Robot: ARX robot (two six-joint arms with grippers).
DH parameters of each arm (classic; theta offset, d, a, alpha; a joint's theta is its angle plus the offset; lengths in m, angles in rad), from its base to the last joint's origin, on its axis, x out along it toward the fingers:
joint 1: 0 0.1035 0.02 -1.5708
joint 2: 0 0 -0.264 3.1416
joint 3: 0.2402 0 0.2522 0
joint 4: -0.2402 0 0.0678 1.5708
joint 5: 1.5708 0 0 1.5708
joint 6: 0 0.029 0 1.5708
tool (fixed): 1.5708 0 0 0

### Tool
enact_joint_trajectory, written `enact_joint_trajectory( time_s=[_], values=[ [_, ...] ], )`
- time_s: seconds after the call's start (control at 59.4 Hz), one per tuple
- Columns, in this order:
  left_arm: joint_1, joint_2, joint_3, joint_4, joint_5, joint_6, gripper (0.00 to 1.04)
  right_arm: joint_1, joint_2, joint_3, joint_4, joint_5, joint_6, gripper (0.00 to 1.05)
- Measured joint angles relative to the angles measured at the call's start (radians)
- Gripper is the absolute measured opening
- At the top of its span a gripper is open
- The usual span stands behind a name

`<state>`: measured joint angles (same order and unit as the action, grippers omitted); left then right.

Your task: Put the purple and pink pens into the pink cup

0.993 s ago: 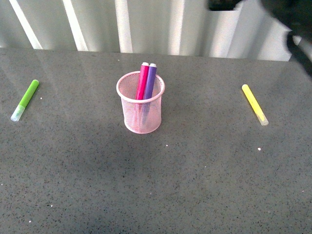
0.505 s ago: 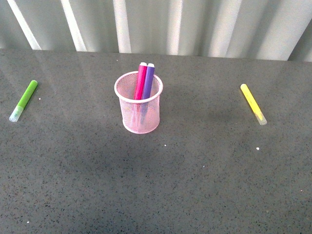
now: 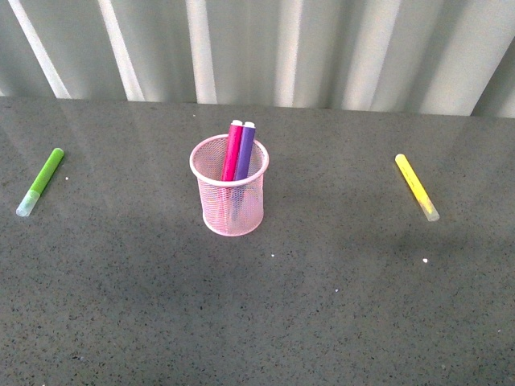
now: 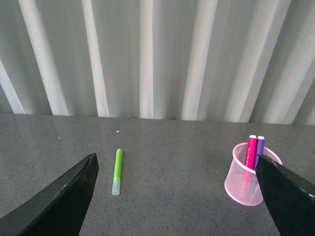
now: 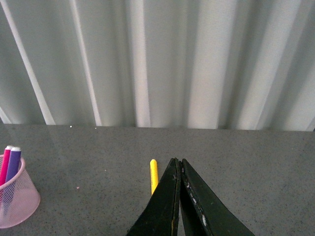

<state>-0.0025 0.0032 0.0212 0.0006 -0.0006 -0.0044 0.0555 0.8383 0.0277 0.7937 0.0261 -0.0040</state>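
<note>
The light pink wire-mesh cup [image 3: 230, 196] stands upright on the dark grey speckled tabletop [image 3: 322, 305], and both of the task's markers are already in it: the magenta-pink pen [image 3: 232, 151] and the dark purple pen [image 3: 245, 151] lean side by side against the far part of the rim, their pale ends poking just above it.

What has changed in the last second is on the robot's side, not the cup's. A second ago a dark shape, probably the right arm, filled the upper right corner of the front view; half a second ago it was gone, and now no arm shows there at all. The scene also sits slightly lower in the front view than it did, with more of the ribbed white wall visible.

From the wrists, the left hand [image 4: 177, 196] has its two black fingers spread wide with nothing between them, and the right hand [image 5: 179, 196] has its fingers pressed together, also empty. Both look on from well apart.

The lime-green marker [image 3: 39, 182] and the yellow marker [image 3: 417, 186] lie flat on either side, untouched, as they should be.

With both pens seated and the arms withdrawn, the task looks finished; nothing seems left but to rest.
</note>
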Motion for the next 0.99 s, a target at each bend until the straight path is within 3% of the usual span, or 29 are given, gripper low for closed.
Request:
enact_joint_trajectory(
  time_s=[0.151, 0.438, 0.993],
  values=[
    [0.0, 0.0, 0.0, 0.0, 0.0, 0.0, 0.98, -0.053, -0.121, -0.008, -0.102, -0.021, 0.001, 0.03],
    [0.0, 0.0, 0.0, 0.0, 0.0, 0.0, 0.98, -0.053, -0.336, -0.011, -0.298, -0.024, 0.001, 0.03],
    [0.0, 0.0, 0.0, 0.0, 0.0, 0.0, 0.98, -0.053, -0.571, -0.011, -0.523, -0.024, 0.001, 0.03]
  ],
)
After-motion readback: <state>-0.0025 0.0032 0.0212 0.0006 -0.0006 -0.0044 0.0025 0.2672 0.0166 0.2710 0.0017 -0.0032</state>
